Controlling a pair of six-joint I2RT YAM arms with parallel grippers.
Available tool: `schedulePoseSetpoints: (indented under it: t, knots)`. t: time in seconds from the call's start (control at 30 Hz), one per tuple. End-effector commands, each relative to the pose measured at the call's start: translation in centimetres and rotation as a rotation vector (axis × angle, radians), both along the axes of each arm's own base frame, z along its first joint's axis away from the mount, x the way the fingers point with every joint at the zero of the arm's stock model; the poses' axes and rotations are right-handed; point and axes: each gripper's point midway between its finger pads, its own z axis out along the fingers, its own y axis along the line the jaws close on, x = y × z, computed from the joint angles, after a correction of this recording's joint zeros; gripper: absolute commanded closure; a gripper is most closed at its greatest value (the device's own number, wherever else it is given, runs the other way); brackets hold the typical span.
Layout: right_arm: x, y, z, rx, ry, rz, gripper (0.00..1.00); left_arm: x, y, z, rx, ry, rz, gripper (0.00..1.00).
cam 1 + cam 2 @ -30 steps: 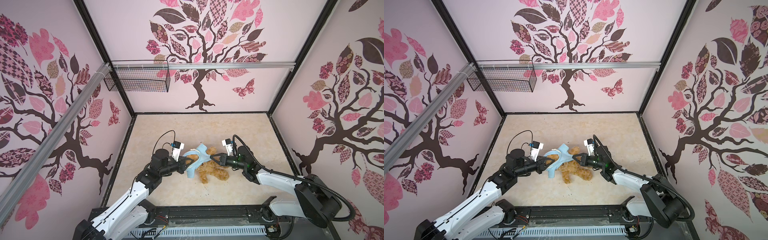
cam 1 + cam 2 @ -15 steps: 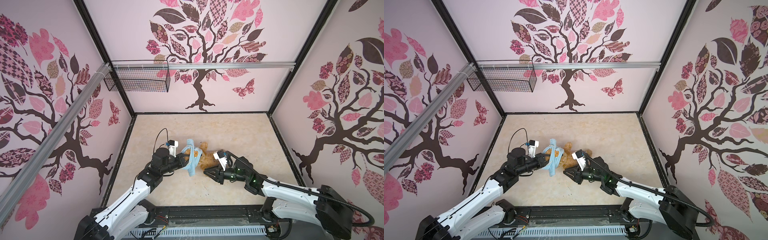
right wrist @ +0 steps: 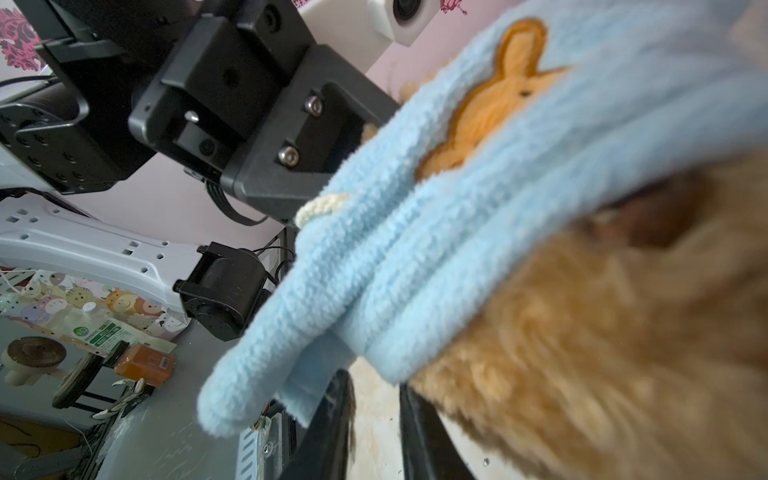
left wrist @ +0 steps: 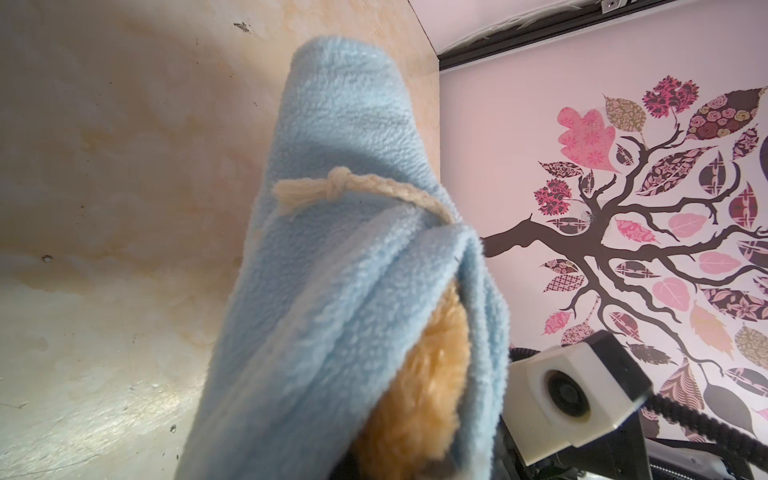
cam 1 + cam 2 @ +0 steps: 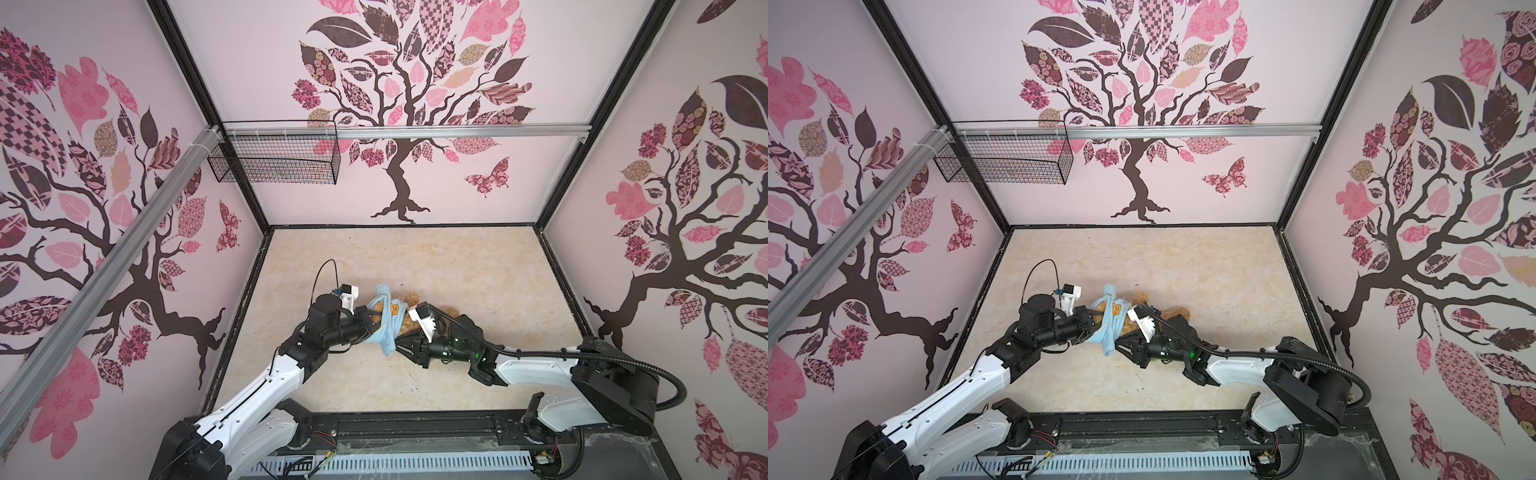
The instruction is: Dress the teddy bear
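Left end effector (image 5: 371, 328) still pinches the shirt (image 5: 386, 332) on the bear (image 5: 412, 300); the right end effector (image 5: 400, 345), narrowly open, has closed in just beneath the shirt.

Arm hardware, both units.
Left arm (image 5: 266, 386) and right arm (image 5: 536, 368): white shell links, black joint housings. Left gripper (image 5: 371, 327) and right gripper (image 5: 406, 345) are matte black; two silver screws (image 3: 289, 156) sit in the left one's housing. White boxy wrist cameras (image 5: 423, 319) have black lenses. Thin black cable loop (image 5: 328, 261) on the left arm; ribbed black hose (image 5: 548, 352) and green indicator light (image 5: 482, 355) on the right.
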Motion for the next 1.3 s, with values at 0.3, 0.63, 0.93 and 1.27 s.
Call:
schedulePoseSetpoints:
  t: [0.3,0.63,0.93,1.27]
  knots:
    - [1.7,1.3,3.0,0.100,-0.092,-0.051,0.90,0.8,-0.9,3.3,-0.085,-0.058,-0.011,1.00]
    - [2.6,-4.6,-6.3,-0.190,0.033,-0.279,1.00,1.2,-0.7,5.3,-0.095,-0.123,-0.017,1.00]
    - [3.7,-9.9,-10.2,-0.295,0.157,-0.446,1.00,0.8,-0.4,5.2,-0.065,-0.178,-0.050,1.00]
    - [4.3,-12.4,-12.4,-0.377,0.246,-0.541,1.00,1.1,-0.2,4.7,-0.002,-0.218,-0.086,1.00]
